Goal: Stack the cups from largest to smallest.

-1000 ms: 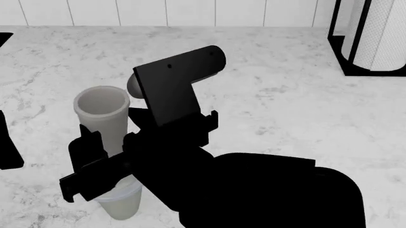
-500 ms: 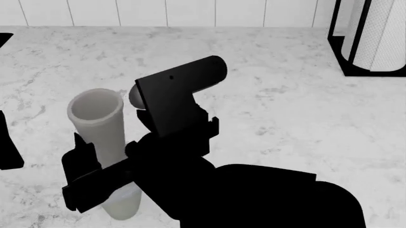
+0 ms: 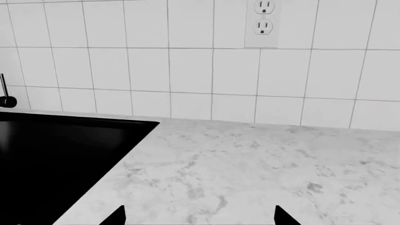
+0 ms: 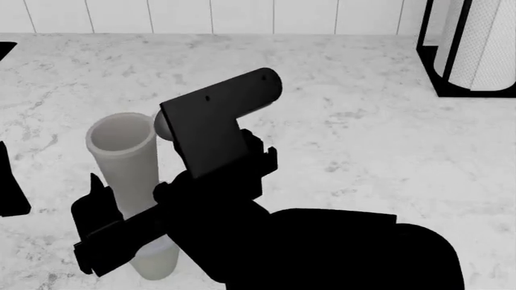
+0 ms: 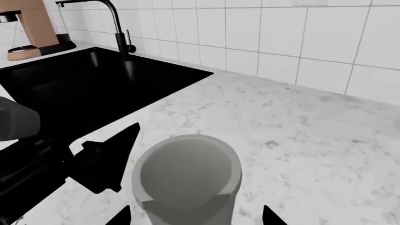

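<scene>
The narrower, taller grey cup (image 4: 121, 151) stands upright with its base in the wider pale cup (image 4: 157, 263) near the counter's front edge. My right gripper (image 4: 129, 205) reaches around the tall cup; one finger (image 4: 96, 202) shows to its left, the other is hidden. In the right wrist view the tall cup (image 5: 187, 173) sits between the spread tips of the right gripper (image 5: 196, 216), with small gaps on both sides. The wide cup is hidden there. My left gripper (image 3: 200, 216) is open and empty over bare counter; neither cup shows in its view.
A paper-towel roll in a black holder (image 4: 475, 45) stands at the back right. A black sink (image 3: 50, 159) with a faucet (image 5: 115, 23) lies to the left. My left arm (image 4: 8, 181) sits at the left edge, close to the cups.
The tall cup's top has shifted a little left and down. My right gripper has moved left and lower along it. The wide cup has stayed put.
</scene>
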{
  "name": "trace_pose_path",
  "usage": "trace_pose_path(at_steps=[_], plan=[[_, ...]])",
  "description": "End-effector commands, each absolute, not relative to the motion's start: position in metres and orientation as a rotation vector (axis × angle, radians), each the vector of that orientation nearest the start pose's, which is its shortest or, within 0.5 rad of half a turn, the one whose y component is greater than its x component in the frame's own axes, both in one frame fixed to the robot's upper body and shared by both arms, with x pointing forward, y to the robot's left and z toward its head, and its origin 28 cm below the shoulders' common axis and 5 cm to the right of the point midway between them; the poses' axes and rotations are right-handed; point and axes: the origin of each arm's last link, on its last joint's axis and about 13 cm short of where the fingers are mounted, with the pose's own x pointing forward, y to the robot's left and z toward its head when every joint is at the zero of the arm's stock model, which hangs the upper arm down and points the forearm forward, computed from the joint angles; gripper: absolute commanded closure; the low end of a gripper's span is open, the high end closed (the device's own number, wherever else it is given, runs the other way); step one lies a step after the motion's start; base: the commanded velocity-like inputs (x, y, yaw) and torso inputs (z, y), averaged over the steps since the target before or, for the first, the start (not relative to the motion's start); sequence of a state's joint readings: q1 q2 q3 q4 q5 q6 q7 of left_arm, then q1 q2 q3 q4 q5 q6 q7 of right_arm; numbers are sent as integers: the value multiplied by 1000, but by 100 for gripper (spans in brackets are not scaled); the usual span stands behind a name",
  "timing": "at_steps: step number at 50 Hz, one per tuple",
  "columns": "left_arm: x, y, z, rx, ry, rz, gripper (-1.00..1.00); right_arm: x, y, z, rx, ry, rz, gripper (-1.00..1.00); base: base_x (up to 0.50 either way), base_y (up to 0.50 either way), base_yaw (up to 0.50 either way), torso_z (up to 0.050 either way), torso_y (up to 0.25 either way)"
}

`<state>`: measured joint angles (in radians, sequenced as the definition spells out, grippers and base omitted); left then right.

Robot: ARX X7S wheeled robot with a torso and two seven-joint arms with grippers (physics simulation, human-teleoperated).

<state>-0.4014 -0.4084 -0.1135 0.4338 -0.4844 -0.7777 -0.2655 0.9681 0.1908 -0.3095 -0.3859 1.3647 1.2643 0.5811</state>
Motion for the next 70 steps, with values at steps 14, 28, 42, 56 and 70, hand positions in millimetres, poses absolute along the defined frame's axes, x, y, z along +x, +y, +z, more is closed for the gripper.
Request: trace_pose_path(at_steps=[14, 28, 42, 56, 70], plan=[[259, 291, 174, -19, -68, 205, -100, 190, -44, 282, -16, 93, 675, -100, 0, 0, 0, 0, 0], [257, 305, 204, -73, -46, 188, -100, 126, -90, 326, -40, -40, 456, -100, 0, 0, 0, 0, 0], [269, 315, 275, -59, -158, 138, -100, 135, -138, 354, -88, -70, 249, -100, 0, 0, 0, 0, 0], [287, 310, 335, -59, -213, 111, -100, 156, -169, 400, -98, -104, 161, -100, 0, 0, 0, 0, 0], [282, 312, 369, -18, -276, 89, -100, 148, -190, 438, -98, -139, 90, -100, 0, 0, 0, 0, 0]])
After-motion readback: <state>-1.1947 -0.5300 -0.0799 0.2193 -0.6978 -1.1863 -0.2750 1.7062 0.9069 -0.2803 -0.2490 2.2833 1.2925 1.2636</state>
